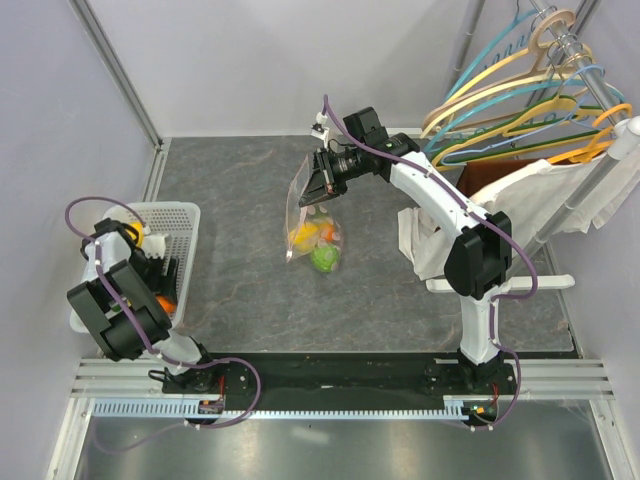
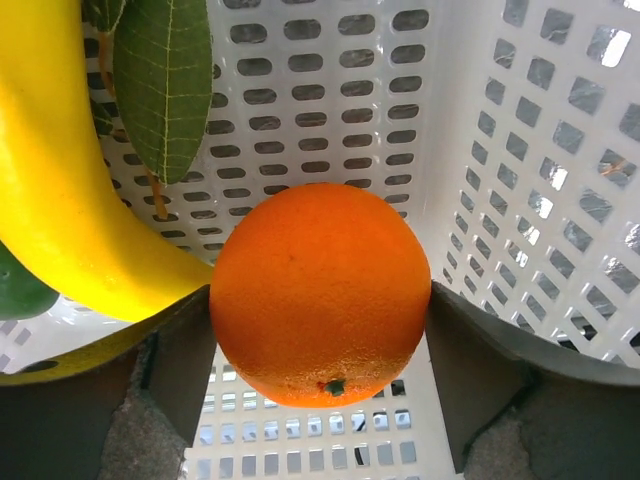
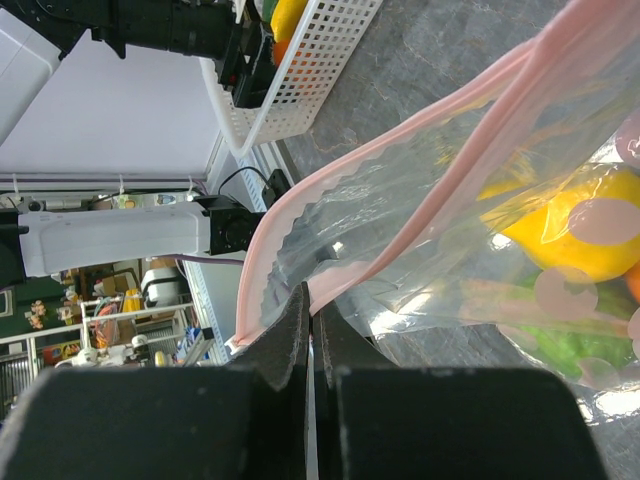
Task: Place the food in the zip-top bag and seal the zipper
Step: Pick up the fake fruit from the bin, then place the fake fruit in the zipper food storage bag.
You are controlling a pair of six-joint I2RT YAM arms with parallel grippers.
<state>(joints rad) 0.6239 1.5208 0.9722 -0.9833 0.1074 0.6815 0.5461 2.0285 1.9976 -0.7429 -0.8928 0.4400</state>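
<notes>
My right gripper [image 1: 318,186] is shut on the pinkish zipper [image 3: 400,140] edge of the clear dotted zip-top bag [image 1: 312,222] and holds its mouth up and open over the table. Yellow, orange and green food [image 1: 318,246] lies in the bag's bottom; it also shows in the right wrist view [image 3: 570,235]. My left gripper [image 2: 320,375] is down inside the white mesh basket [image 1: 185,225], its two fingers against the sides of an orange [image 2: 320,290]. A yellow banana-like piece [image 2: 60,200] and a green leaf [image 2: 165,85] lie beside it.
A rack of coloured hangers [image 1: 530,90] with a white cloth [image 1: 560,190] stands at the far right. Another white cloth [image 1: 415,240] lies by the right arm. The basket sits at the table's left edge, against the wall.
</notes>
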